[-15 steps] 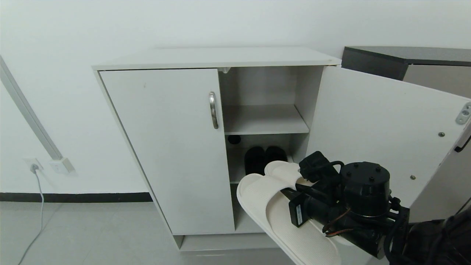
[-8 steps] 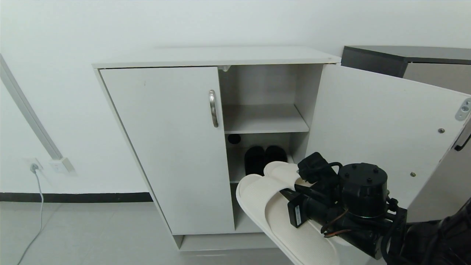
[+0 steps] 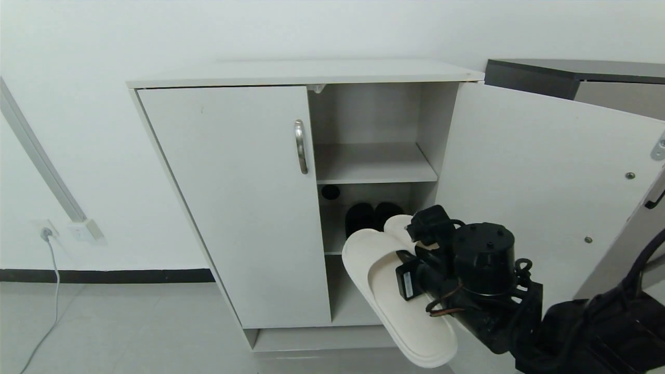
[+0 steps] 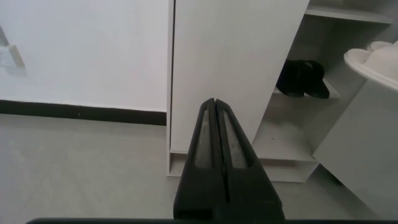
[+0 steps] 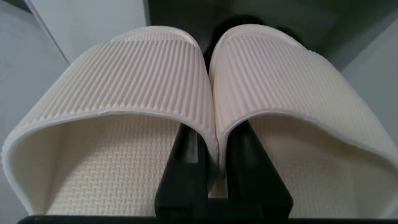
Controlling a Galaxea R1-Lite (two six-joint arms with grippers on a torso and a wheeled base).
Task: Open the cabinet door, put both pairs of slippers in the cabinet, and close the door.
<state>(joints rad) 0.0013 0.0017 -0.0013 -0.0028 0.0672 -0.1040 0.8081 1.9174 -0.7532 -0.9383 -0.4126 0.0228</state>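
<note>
- The right gripper (image 5: 214, 186) is clamped on the white slippers (image 3: 384, 280); each of its two dark fingers sits inside one slipper, and the adjoining inner walls of the pair are pinched between them.
- The white slippers are held side by side off the floor, touching each other, soles down and tilted; their toes point at the open right half of the cabinet (image 3: 291, 72); whether the toes have crossed the front edge cannot be told.
- The left gripper (image 4: 214, 106) hangs low over the grey floor (image 3: 104, 327) in front of the cabinet; its two fingers are pressed flat together with nothing between them.
- The right door (image 3: 535, 182) is swung wide open, its inner face showing; the left door (image 3: 234, 208) is closed, with an upright metal handle (image 3: 300, 147) near its inner edge.
- Inside the open half, the bottom compartment (image 3: 353, 306) lies below the held pair.
- The black slippers (image 3: 371, 215) stand side by side on the middle shelf, towards the back; the white toes partly cover them in the head view.
- A small dark round spot (image 3: 330, 192) shows on the back panel just left of the black slippers, under the upper shelf (image 3: 371, 163).
- Behind the open door stands a dark-topped unit (image 3: 571, 70); on the wall to the left is a socket (image 3: 47, 232) with a cable plugged in.
</note>
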